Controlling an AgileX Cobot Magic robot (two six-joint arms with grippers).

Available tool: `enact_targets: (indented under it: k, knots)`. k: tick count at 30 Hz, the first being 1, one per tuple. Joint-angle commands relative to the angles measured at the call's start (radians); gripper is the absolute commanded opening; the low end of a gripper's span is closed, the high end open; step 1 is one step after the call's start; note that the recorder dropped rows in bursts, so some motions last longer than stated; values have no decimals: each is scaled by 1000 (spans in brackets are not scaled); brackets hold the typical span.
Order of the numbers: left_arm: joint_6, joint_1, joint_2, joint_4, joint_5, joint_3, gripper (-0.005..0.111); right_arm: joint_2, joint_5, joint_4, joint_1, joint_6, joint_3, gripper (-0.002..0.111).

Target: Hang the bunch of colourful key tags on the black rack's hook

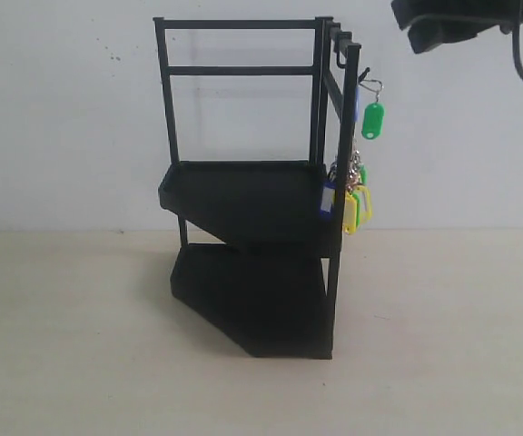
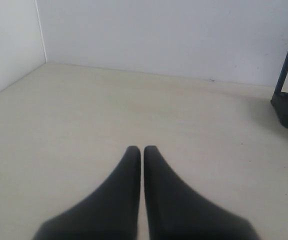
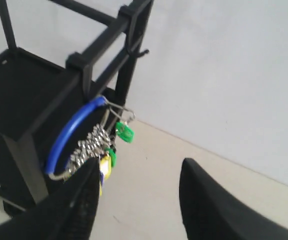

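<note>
Soft, even, fairly bright light fills all three views. The rack casts only a faint, diffuse shadow on the table and reads as a flat black mass with little detail. Up close, the left gripper and right gripper are out of focus. The right wrist view is slightly blurred overall.

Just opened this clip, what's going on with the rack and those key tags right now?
The colourful key tag bunch hangs from the hook near the top of the black rack, and neither gripper touches it. The right gripper is open, apart from the bunch and holding nothing. The left gripper is shut and empty over the table, away from the rack. By how things lie, the hanging looks done.
</note>
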Motion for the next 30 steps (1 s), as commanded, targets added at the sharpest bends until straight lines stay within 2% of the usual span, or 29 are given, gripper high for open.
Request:
enact_targets:
  k: [1,4,10,11,14,21,30]
  knots:
    - [3,-1,4,-1,-4,-2,4,-7,120,-71,-1,69,-2,46]
    - [3,-1,4,-1,-4,-2,4,-19,144,-73,-1,99,38,36]
    - [3,-1,4,-1,-6,-2,4,-81,112,-73,-1,149,232,3]
    - [3,-1,4,-1,-6,-2,4,-94,100,-72,-1,170,269,0]
    - [3,-1,4,-1,-6,-2,4,-136,78,-48,-1,217,364,0]
    - [3,-1,4,-1,-4,-2,4,-194,90,107,-1,186,544,0]
    - [3,-1,4,-1,-4,-2,4,-324,-163,336,-1,130,845,0]
